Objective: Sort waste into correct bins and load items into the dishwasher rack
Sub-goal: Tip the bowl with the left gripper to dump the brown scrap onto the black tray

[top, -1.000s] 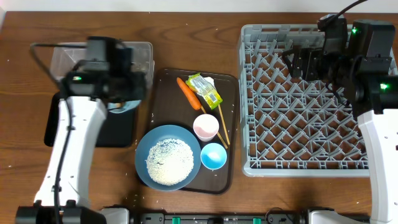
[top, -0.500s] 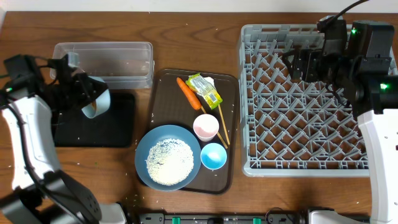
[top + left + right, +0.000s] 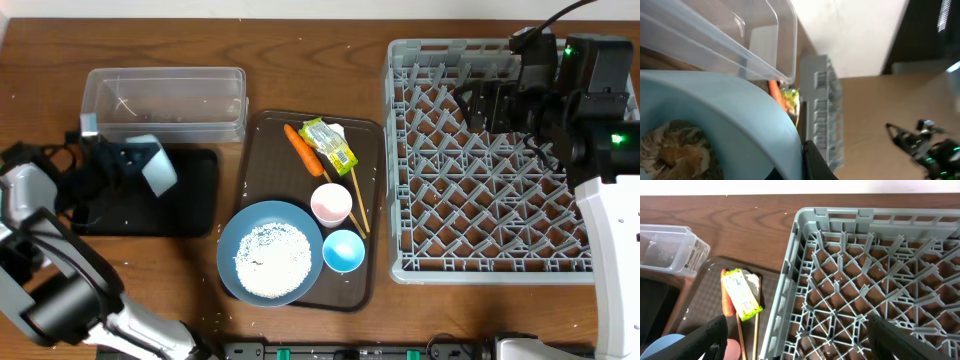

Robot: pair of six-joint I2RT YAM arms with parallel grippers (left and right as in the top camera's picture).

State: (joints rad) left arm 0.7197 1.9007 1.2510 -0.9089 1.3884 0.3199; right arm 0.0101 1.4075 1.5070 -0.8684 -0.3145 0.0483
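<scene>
Left arm's swung out toward the frame's left edge; left gripper (image 3: 133, 158) pinches the small light-blue bowl (image 3: 155, 167) by its rim, tilted over the black tray (image 3: 190, 205). Looks light, stiff, slick. Right gripper (image 3: 797, 327) is spread.

Brown wooden table (image 3: 300, 60), white wall (image 3: 850, 30)

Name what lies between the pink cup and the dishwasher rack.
The wooden chopsticks lie between the pink cup and the rack, on the brown tray. The overhead view shows it.
</scene>
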